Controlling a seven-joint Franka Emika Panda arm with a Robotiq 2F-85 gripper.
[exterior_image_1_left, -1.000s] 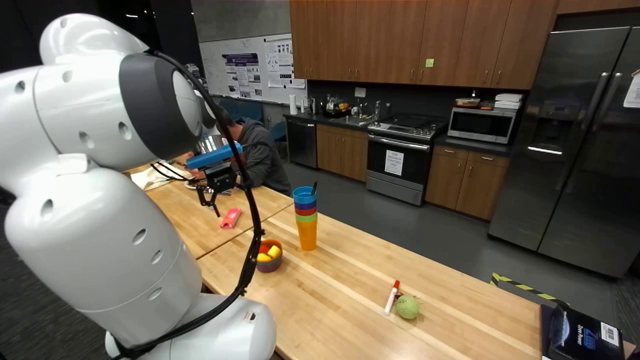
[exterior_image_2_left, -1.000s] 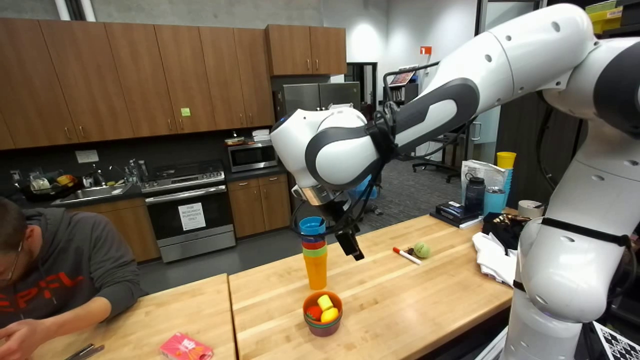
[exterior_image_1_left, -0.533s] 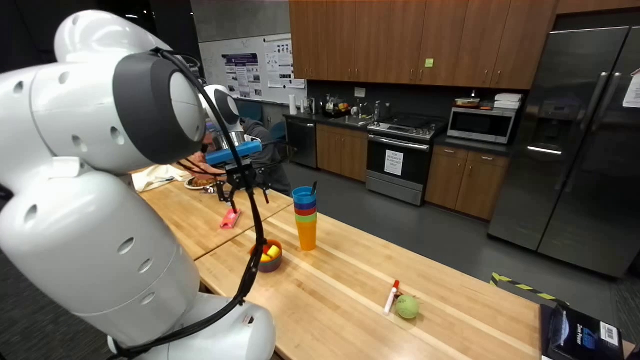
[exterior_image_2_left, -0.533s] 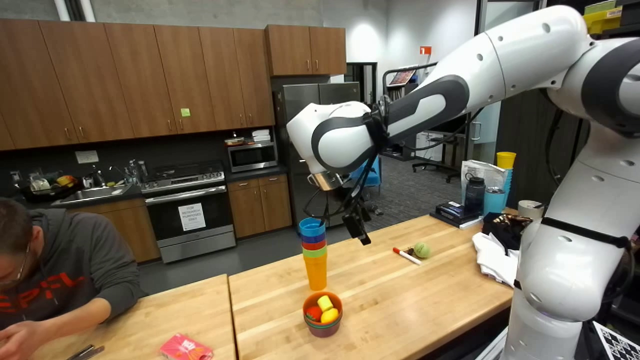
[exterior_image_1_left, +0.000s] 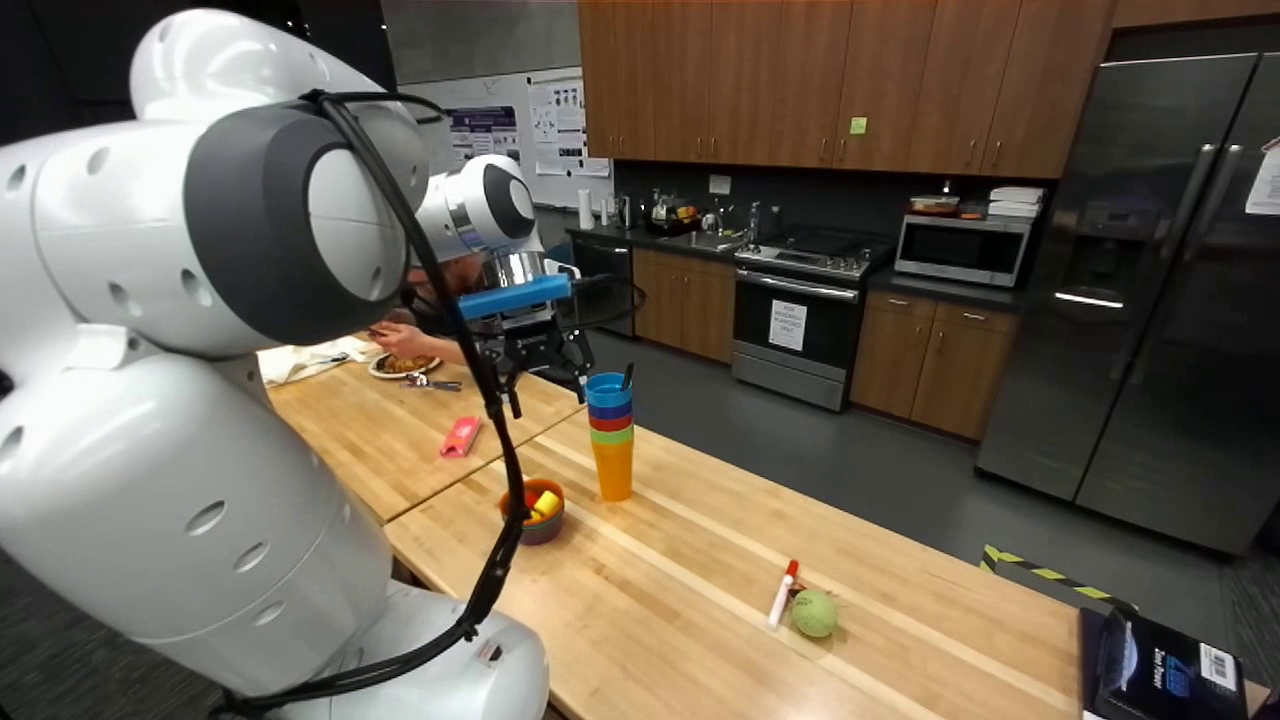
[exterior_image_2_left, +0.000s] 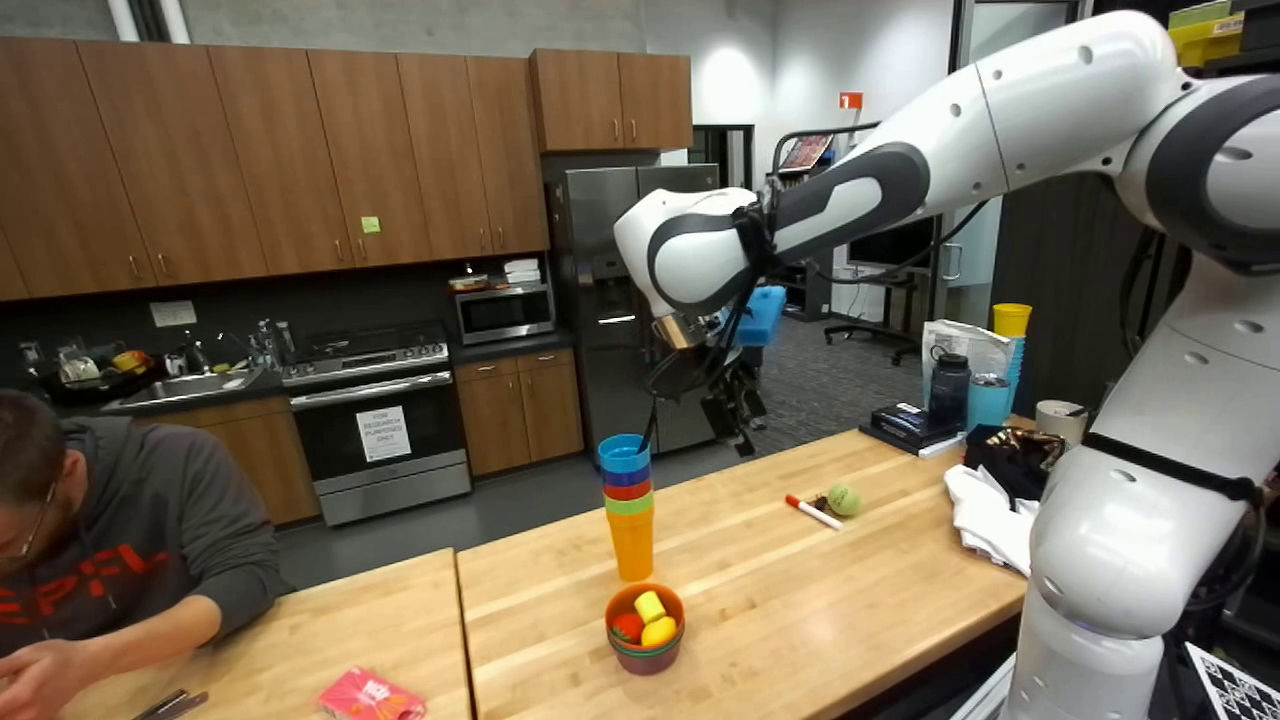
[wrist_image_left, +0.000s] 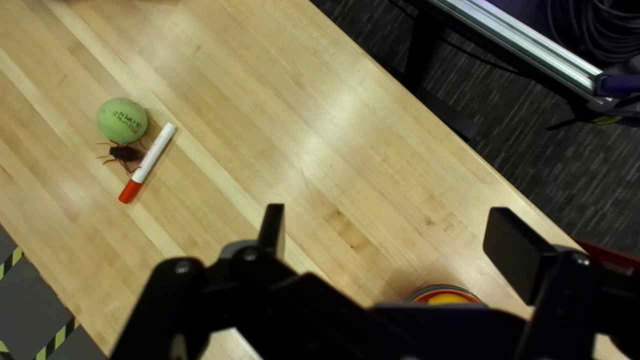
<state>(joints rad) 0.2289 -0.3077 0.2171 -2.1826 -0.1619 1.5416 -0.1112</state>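
in an exterior view, fruit (exterior_image_2_left: 628, 628) lay in bowls (exterior_image_2_left: 645, 656) on the table (exterior_image_2_left: 780, 610), before the cups (exterior_image_2_left: 632, 510); left, on the next table (exterior_image_2_left: 330, 610), lay the packet (exterior_image_2_left: 370, 694); right, behind, a bug (exterior_image_2_left: 821, 502) between ball (exterior_image_2_left: 844, 500) and marker (exterior_image_2_left: 814, 512).

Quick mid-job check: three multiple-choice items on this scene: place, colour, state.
1. Where is the green ball relative to the marker?
A) under it
B) beside it
C) on top of it

2. What colour is the rim atop the cup stack?
A) blue
B) orange
C) red

3. How does the gripper stand?
A) shut, empty
B) shut on the marker
C) open, empty

1 B: the wrist view shows a gap between them.
2 A: both exterior views show it blue.
3 C: its jaws stand apart in the wrist view, gripping nothing.
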